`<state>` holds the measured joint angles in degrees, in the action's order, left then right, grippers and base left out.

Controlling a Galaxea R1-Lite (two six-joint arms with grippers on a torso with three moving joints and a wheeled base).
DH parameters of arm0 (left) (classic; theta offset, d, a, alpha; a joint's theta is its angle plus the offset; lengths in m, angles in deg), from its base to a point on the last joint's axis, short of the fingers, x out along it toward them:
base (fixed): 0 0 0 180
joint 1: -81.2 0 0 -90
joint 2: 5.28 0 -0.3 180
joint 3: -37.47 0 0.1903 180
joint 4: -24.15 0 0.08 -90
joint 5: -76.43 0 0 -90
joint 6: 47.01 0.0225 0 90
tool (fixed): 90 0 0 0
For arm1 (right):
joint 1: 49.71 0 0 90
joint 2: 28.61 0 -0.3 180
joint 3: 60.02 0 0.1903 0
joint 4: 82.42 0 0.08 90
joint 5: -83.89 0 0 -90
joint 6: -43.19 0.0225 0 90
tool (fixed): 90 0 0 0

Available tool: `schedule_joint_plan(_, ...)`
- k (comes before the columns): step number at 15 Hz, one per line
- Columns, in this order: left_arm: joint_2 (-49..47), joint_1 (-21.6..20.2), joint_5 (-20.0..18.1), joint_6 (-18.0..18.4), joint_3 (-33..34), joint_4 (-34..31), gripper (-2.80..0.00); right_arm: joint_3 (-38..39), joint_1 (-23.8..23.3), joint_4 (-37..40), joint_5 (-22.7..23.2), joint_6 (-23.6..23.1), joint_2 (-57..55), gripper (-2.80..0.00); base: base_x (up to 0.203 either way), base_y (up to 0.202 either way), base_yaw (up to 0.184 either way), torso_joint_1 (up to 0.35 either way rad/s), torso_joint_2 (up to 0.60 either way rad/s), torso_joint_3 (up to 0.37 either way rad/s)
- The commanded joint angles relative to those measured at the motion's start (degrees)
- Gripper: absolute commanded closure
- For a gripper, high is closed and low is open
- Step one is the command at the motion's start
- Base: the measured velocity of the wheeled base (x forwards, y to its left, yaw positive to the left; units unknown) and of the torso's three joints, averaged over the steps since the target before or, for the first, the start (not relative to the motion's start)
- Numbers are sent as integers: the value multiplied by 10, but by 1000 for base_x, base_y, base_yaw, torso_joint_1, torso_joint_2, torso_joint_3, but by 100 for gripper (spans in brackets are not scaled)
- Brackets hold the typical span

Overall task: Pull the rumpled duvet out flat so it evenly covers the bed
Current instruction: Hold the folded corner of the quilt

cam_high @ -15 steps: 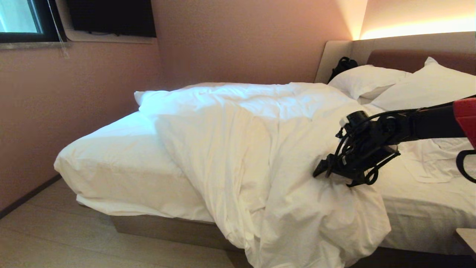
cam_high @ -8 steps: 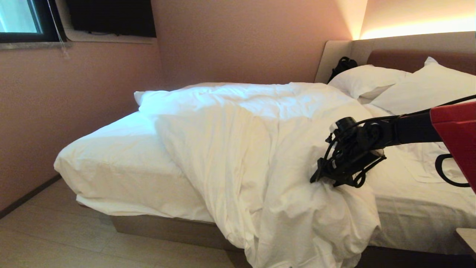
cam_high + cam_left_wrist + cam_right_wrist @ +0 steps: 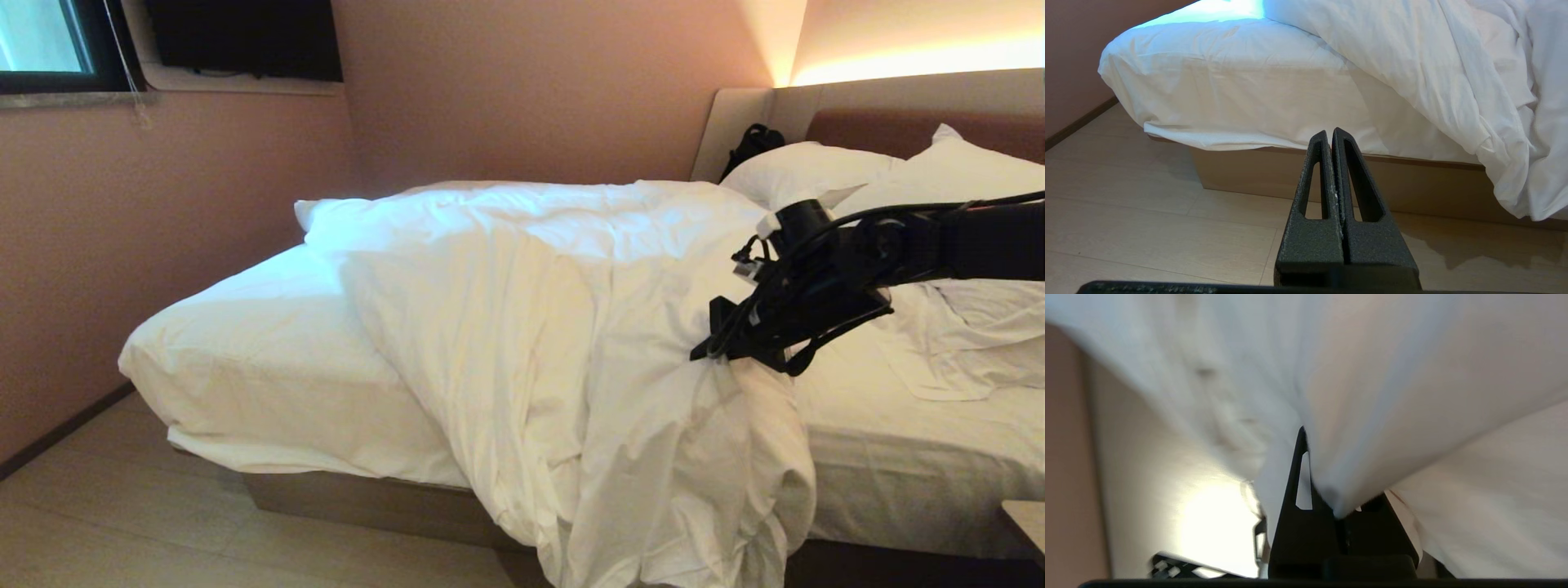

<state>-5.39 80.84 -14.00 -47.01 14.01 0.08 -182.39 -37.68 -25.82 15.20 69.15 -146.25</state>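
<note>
Reaching in from the right side, the right tool (image 3: pixel 709 353) is pinched tight on a fold of the duvet (image 3: pixel 555 327), near the front edge of the bed (image 3: pixel 245 359). Up close, white cloth bunches between its two black fingers (image 3: pixel 1300 477) and spreads away from them. The duvet is rumpled and sits crooked. It lies in a wide strip across the middle of the bed, from the far side to the front. Its front part hangs down over the side of the bed toward the floor (image 3: pixel 122 523). On the left, the foot end of the bed has only the thin sheet (image 3: pixel 245 327) on it. On the right, near the headboard (image 3: pixel 865 122), the sheet shows too, with some loose white cloth lying on it. Two white pillows (image 3: pixel 804 175) lean at the headboard, and a black bag (image 3: pixel 751 143) sits just beside them in the corner. The left tool (image 3: pixel 1333 134) is low down over the floor, well apart from the bed. Its fingers are pressed together and hold nothing. It points at the tan base (image 3: pixel 1241 175) under the sheet. A dark TV screen is up on the pink wall (image 3: pixel 531 90)
</note>
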Motion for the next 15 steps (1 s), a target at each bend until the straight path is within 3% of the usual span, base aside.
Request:
schedule_joint_plan(1, 0, 0, 0, 0, 0, 0, 0, 1, 1, -7, 59, 2, 60, 0, 0, 0, 0, 0, 0, 0)
schedule_joint_plan(4, 0, 0, 0, 0, 0, 0, 0, 10, -5, -46, 97, 23, 100, 0, 0, 0, 0, 0, 0, 0)
schedule_joint_plan(10, 0, -1, 0, 0, 0, 0, 0, 77, -28, -204, 107, 86, 167, 0, 0, 0, 0, 0, 0, 0)
schedule_joint_plan(12, 0, 0, 0, 0, 0, 0, 0, 111, -28, -251, 105, 87, 168, 0, 0, 0, 0, 0, 0, 0)
schedule_joint_plan(15, 0, -1, 0, 0, 0, 0, 0, 134, -24, -260, 99, 79, 137, 0, 0, 0, 0, 0, 0, 0)
